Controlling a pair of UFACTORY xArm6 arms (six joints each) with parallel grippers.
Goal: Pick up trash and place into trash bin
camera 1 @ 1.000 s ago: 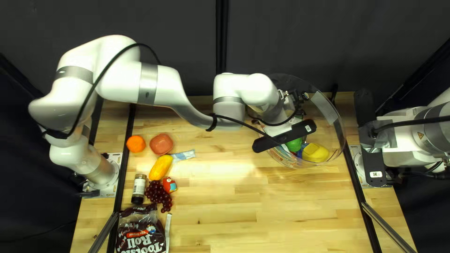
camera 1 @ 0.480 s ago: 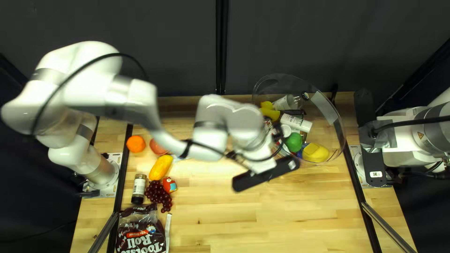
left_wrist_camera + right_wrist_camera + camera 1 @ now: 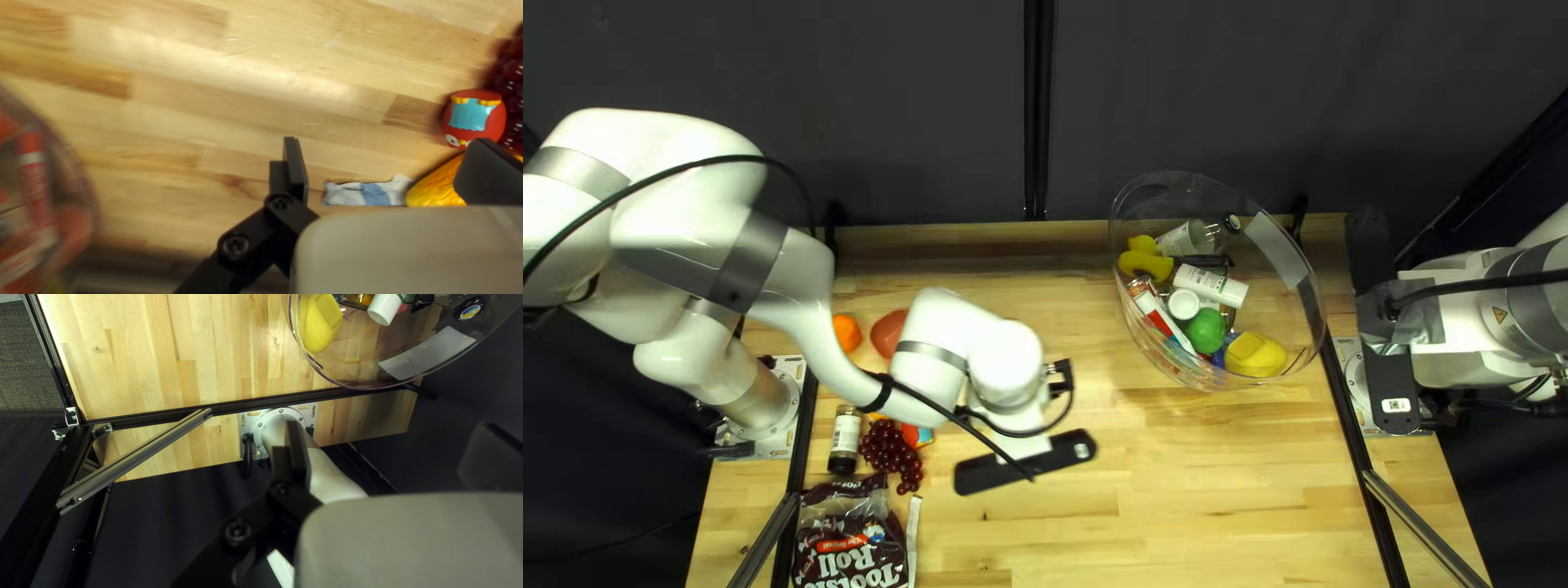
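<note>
Your left hand (image 3: 388,155) has swung off the clear bin (image 3: 1298,316), back over the bench (image 3: 1198,479): wide open, empty. Right hand (image 3: 389,441) also agape, empty. Blue-and-white wrapper (image 3: 365,193) lies by the yellow fruit (image 3: 440,188); likely your next pickup.

place: robotics lab | two white robot arms (image 3: 681,234) | metal rails (image 3: 1427,531) | wood counter (image 3: 1198,490) | dark curtain (image 3: 904,120) behind

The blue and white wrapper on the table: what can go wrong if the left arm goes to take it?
The wrapper lies right by the yellow fruit, so the left end effector, now open, might push or grab the fruit too. The wrapper also looks thin on the table, so it could slip from the grip.
</note>
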